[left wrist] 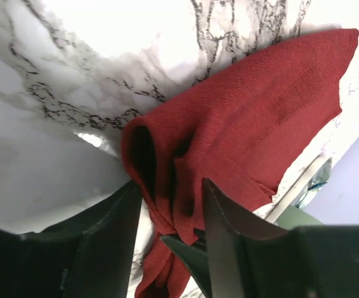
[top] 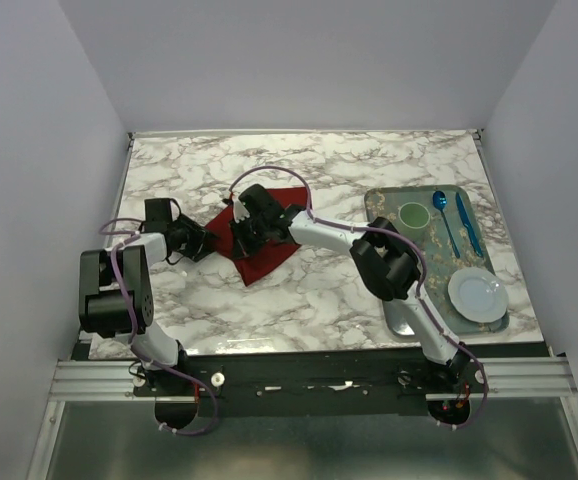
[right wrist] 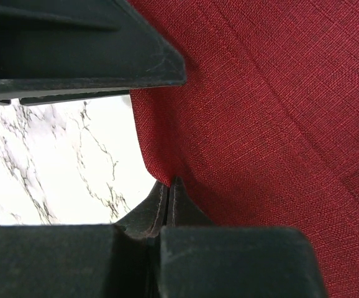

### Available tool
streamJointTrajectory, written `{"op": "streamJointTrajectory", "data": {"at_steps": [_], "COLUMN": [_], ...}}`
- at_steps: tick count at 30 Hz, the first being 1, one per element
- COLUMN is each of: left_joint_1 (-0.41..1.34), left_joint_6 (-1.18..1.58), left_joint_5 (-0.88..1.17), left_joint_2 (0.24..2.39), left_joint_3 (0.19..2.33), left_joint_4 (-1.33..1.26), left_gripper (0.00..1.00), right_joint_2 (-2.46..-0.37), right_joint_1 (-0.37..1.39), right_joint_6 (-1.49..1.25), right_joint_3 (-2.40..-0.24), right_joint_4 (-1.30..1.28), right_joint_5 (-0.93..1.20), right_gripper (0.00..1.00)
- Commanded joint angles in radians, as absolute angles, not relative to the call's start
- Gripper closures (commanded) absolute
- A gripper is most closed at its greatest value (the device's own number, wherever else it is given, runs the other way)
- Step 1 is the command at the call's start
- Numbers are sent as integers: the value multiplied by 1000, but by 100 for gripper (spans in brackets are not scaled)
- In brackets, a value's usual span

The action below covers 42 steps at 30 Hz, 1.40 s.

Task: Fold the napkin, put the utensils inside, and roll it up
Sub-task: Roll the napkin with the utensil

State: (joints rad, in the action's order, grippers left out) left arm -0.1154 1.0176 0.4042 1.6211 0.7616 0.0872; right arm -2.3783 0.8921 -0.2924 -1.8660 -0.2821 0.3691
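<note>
Near edge: both arm bases on the rail. Right side, along the table edge: patterned tray (top: 399,322). On it, nearest: white plate (top: 477,295). Farther up: green cup (top: 413,214), contents not visible, then the utensils (top: 439,200), blue here, a spoon and a second piece side by side, just apart from the cup.

Mid-table, left of centre: the napkin (top: 269,255), dark red, rumpled on the marble table (top: 319,160), well apart from the tray.

Left gripper (left wrist: 170,186) at the napkin's left end: fingers (left wrist: 220,211) partly apart, straddling a raised fold of cloth. Firm pinch or not, cannot tell.

Right gripper (right wrist: 168,186) over the napkin's middle: jaws pressed together, nipping the cloth edge.

Bare marble on the near, far and left sides of the napkin. Wide strip between napkin and tray, crossed by the right forearm. Far table edge against the white back wall, side walls close on both sides.
</note>
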Motion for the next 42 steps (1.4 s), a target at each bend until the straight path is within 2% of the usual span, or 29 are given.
{"op": "streamJointTrajectory", "data": {"at_steps": [1,4,5,7,8,13,14,18,25,26,27,33,42], "left_joint_1": [-109,-110,-110,-110,-109,-109,-110,-110,-109,-110,-110,-109,-110], "left_joint_6": [996,968,956,953,953,936,934,924,923,928,936,959,956], "left_joint_5": [334,318,318,327,331,341,342,354,371,374,380,410,422], "left_joint_2": [1643,1649,1654,1660,1664,1666,1664,1666,1666,1663,1660,1651,1644], "left_joint_3": [727,729,729,727,724,735,738,762,795,795,798,819,844], "left_joint_4": [83,89,86,84,81,94,106,141,183,192,195,250,293], "left_gripper": [51,60,66,70,76,90,99,100,100,100,100,100,100], "right_joint_2": [-2342,-2335,-2333,-2330,-2329,-2327,-2324,-2301,-2261,-2263,-2269,-2287,-2312], "right_joint_1": [891,891,893,896,899,937,942,982,1048,1057,1071,1112,1137], "right_joint_6": [-279,-262,-253,-241,-224,-170,-164,-118,-51,-43,-31,-21,43], "right_joint_3": [-1838,-1839,-1844,-1853,-1855,-1908,-1914,-1919,-1899,-1899,-1902,-1898,-1835], "right_joint_4": [-299,-313,-317,-336,-344,-409,-416,-437,-451,-451,-451,-414,-290], "right_joint_5": [376,356,351,334,324,212,197,79,-129,-147,-181,-287,-391], "right_gripper": [99,99,98,94,92,72,70,53,34,3,0,4,21]}}
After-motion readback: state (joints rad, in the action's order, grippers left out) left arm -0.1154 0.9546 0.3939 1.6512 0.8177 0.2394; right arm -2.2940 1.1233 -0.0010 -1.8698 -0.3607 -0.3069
